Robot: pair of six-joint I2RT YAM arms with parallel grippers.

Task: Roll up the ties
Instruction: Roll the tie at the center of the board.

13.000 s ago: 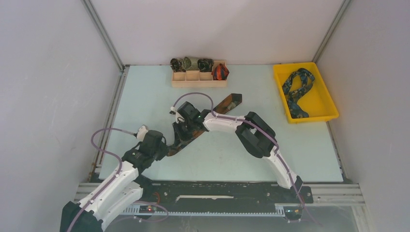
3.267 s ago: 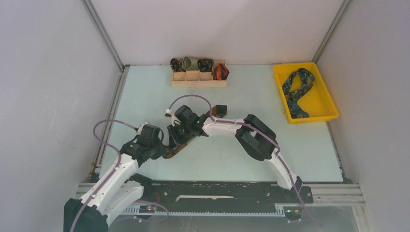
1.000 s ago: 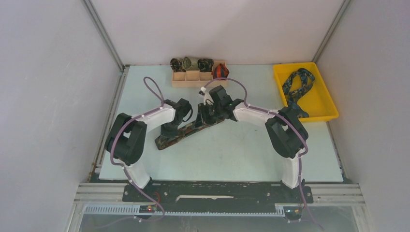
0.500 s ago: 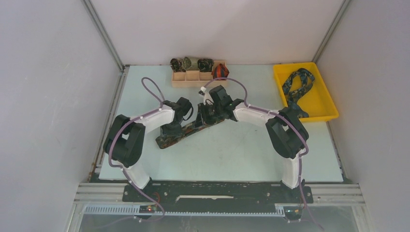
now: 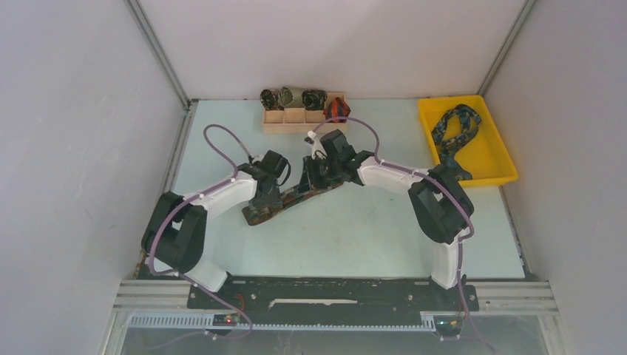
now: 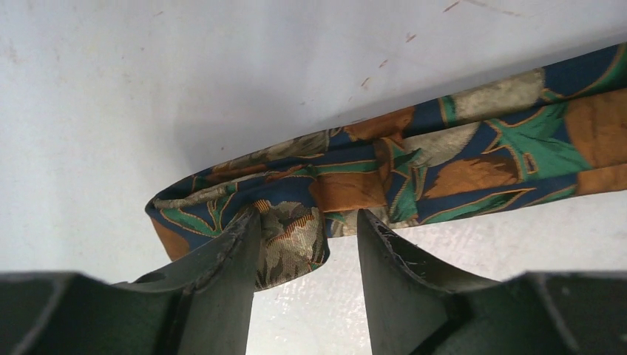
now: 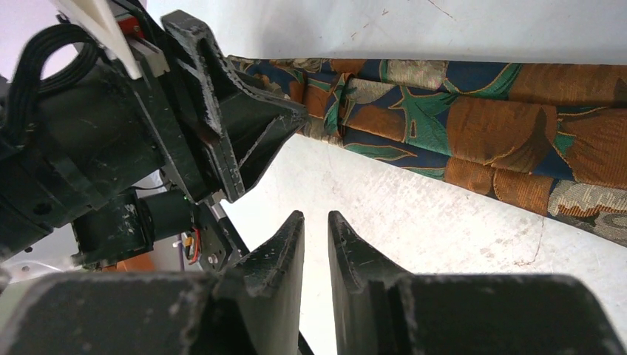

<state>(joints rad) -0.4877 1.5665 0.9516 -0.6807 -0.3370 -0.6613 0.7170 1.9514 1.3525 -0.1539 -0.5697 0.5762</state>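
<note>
Ties first: the brown-orange-green tie (image 5: 290, 196) (image 6: 458, 159) lies flat on the table (image 5: 355, 237), running diagonally just left of centre in the overhead view. Its lower-left end is folded back into a small loop. My left gripper (image 5: 264, 198) (image 6: 307, 222) sits released over that loop. The fold stands between the parted jaws and touches the left finger (image 6: 229, 259), while the other finger stands clear of it. My right gripper (image 5: 315, 174) (image 7: 314, 218) hovers at the tie's upper-right part. Its jaws are only a slit apart and empty, and the fabric passes just beyond the fingertips. Rolled ties (image 5: 294, 97) partly fill the wooden organizer (image 5: 303, 124) at top centre, a red-orange one (image 5: 337, 109) at its right end. At upper right, the navy-teal tie (image 5: 455, 137) lies loose in the yellow bin (image 5: 500, 161).
</note>
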